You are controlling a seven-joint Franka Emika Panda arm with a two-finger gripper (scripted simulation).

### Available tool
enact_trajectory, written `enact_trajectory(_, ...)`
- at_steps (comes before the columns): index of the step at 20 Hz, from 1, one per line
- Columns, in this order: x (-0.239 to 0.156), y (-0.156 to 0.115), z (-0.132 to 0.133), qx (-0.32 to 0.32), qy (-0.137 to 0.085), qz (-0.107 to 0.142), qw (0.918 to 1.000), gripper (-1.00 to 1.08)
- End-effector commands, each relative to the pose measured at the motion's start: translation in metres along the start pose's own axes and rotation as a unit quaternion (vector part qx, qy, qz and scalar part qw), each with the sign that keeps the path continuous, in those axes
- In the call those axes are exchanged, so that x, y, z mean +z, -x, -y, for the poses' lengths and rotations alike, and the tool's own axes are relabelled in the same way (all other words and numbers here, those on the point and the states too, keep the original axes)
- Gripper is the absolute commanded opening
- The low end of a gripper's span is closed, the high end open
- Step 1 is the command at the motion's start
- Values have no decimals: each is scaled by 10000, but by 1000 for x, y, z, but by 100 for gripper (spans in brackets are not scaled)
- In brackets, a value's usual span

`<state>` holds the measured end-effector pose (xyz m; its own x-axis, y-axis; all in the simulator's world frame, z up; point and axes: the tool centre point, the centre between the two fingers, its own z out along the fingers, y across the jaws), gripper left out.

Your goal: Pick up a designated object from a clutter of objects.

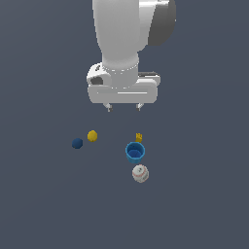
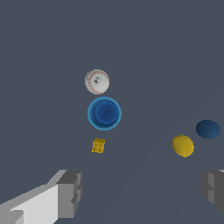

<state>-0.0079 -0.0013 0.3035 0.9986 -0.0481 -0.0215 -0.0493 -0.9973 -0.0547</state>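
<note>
Navy ball (image 1: 77, 143) | beside yellow ball (image 1: 92, 135), below and off to the exterior view's left of tool (image 1: 124, 108) | tool released, empty, raised

A: We see a thick white arm (image 1: 119, 34) with one dark grey side cap.

B: We also see its wide white gripper (image 1: 124, 107) and short grey fingers (image 2: 70, 192).

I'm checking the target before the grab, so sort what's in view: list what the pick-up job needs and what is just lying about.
Needed for the job:
- navy ball, the one to pick
- gripper, open, raised above the floor, holding nothing

Just lying about:
- yellow ball, beside the navy ball
- blue cup, upright
- baseball, next to the cup
- small yellow piece
</note>
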Motion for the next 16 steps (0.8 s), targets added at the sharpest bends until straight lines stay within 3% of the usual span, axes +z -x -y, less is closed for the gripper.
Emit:
enact_trajectory(1,0,0,0,0,0,0,10000,100)
enact_trajectory(16,7,-6,-8,-186,121,-29,9997,100)
